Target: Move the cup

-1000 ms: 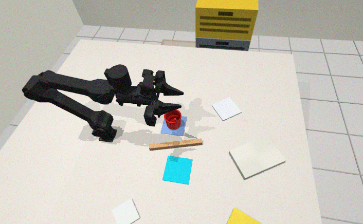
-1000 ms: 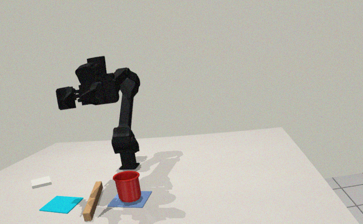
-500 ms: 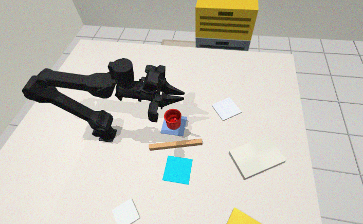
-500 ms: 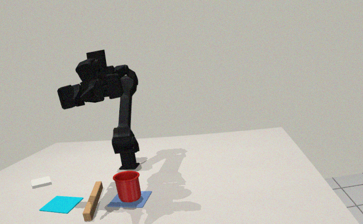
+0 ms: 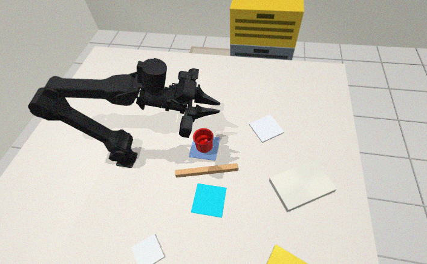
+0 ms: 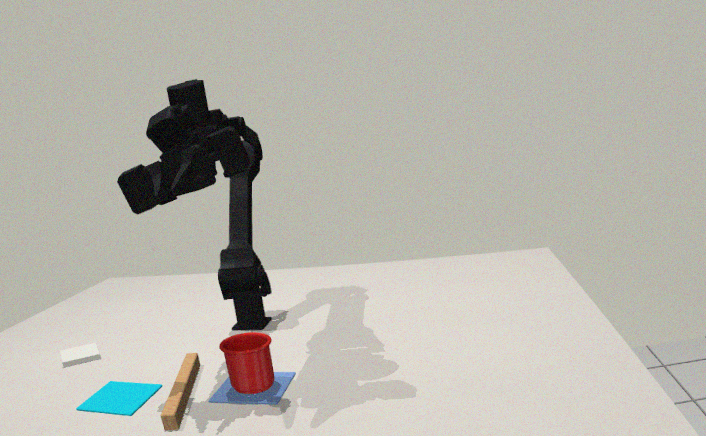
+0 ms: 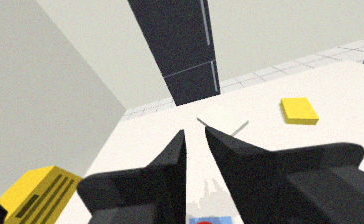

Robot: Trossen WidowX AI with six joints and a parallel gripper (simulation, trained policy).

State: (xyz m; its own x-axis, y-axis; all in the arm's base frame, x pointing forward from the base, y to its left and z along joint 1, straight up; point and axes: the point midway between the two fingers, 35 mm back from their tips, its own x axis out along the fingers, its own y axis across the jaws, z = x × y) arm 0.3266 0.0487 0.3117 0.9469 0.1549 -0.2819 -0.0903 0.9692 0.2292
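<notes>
A red cup [image 5: 203, 147] [image 6: 250, 369] stands upright on the blue pad [image 5: 213, 155] [image 6: 286, 380]; its rim just shows at the bottom edge of the wrist view [image 7: 204, 223]. Something small and pale shows inside the cup, but the marbles cannot be told apart. The cyan pad [image 5: 208, 200] [image 6: 120, 398] is bare, beyond a wooden bar. My gripper [image 5: 219, 107] [image 7: 194, 131] is partly open, with a narrow gap and nothing between the fingers. It hangs well above the table, away from the cup and not touching it. The fingertips are hidden in the exterior view.
The wooden bar [image 5: 192, 172] [image 6: 182, 387] lies between the two pads. White tiles [image 5: 267, 128] [image 5: 147, 249], a thick pale slab [image 5: 302, 188] and a yellow block [image 5: 283, 257] [image 7: 298, 110] lie farther out. A yellow cabinet [image 5: 264, 28] stands past the table's edge.
</notes>
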